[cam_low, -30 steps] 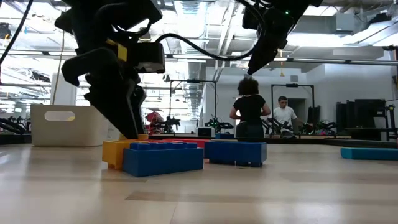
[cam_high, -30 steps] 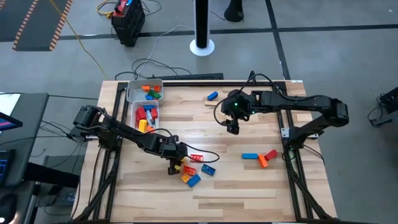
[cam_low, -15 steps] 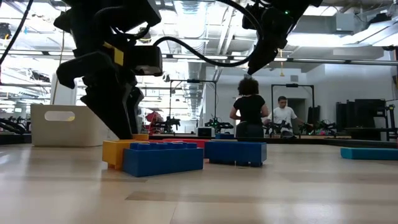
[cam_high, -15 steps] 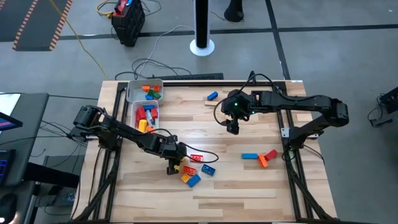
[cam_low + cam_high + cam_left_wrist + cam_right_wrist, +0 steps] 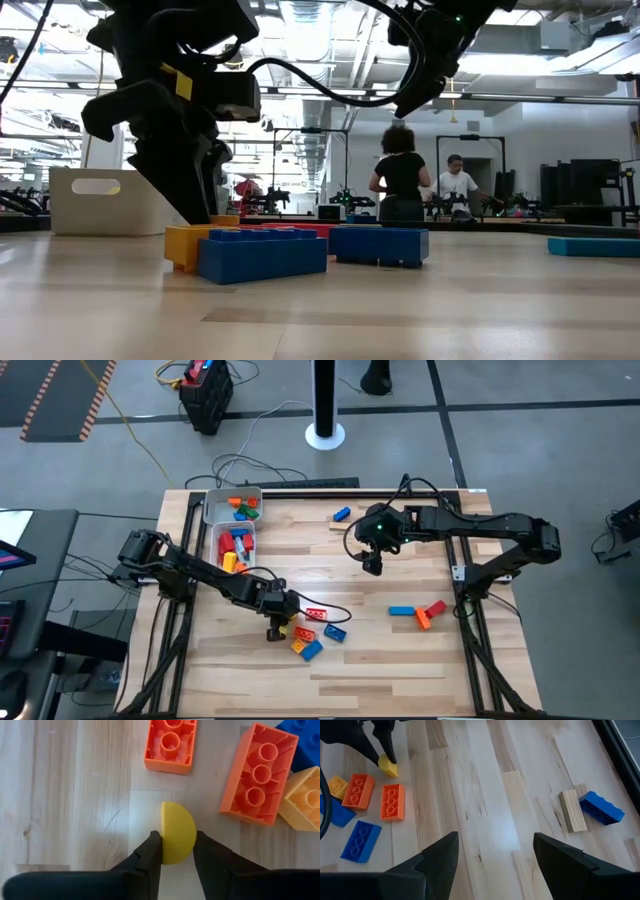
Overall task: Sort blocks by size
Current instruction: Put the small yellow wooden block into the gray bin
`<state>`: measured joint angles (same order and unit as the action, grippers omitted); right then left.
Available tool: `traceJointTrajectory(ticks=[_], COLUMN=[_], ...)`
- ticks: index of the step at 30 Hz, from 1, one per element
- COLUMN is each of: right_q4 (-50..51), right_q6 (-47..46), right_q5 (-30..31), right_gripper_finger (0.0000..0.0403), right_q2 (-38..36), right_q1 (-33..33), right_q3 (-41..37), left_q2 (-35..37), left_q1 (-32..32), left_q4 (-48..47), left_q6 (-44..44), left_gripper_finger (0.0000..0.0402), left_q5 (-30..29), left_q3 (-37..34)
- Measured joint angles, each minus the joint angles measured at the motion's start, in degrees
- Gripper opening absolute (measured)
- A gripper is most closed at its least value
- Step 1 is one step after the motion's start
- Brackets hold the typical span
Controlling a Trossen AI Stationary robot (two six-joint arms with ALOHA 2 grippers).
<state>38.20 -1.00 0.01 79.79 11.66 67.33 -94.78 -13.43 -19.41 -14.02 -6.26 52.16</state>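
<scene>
Left gripper fingers clamp yellow block; right gripper fingers wide, raised.

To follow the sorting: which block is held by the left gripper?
The small yellow block, pinched between the left gripper fingers; the orange blocks beside it lie free on the table, studs down.

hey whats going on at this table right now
A two-armed robot is sorting toy blocks by size. The left claw is shut on a small yellow piece at the near cluster of orange, blue and yellow blocks. The right claw hangs open above the middle of the table, holding nothing. Two white trays at the far left already hold several blocks. A few more lie loose on the right, and one blue block sits near the far edge.
</scene>
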Motion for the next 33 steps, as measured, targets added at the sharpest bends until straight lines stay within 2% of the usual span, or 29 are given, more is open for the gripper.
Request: traceJointTrajectory(ticks=[4,10,19,25,28,30,33], right_q4=[0.15,0.32,0.72,0.32,0.32,0.31,-0.19], right_q6=[-0.44,-2.9,-4.76,-6.1,-6.2,-6.2,-6.15], right_q5=[0.02,0.02,0.04,0.08,0.24,0.28,0.3], right_gripper_finger=[0.0284,0.0284,0.0284,0.0284,0.0284,0.0284,0.0284], right_q2=[0.0,0.0,0.0,0.0,0.0,0.0,0.0], right_q1=[0.0,-0.04,-0.02,0.0,0.0,0.04,0.23], right_q3=[0.0,0.0,0.0,0.0,0.0,0.0,0.0], left_q2=[0.0,0.03,5.21,8.01,9.28,9.81,9.7], left_q1=[0.0,0.65,5.63,10.08,12.21,13.55,14.91], left_q4=[0.0,-1.26,-5.78,-7.28,-7.29,-7.18,-9.97], left_q6=[0.73,0.76,6.03,10.08,10.96,9.59,4.43], left_gripper_finger=[0.007,0.0052,0.0004,0.0,0.0,0.0,0.0002], left_q5=[-0.07,-0.3,-0.42,-0.43,1.82,4.48,5.23], left_q3=[0.04,0.07,0.07,0.07,0.07,0.07,0.07])
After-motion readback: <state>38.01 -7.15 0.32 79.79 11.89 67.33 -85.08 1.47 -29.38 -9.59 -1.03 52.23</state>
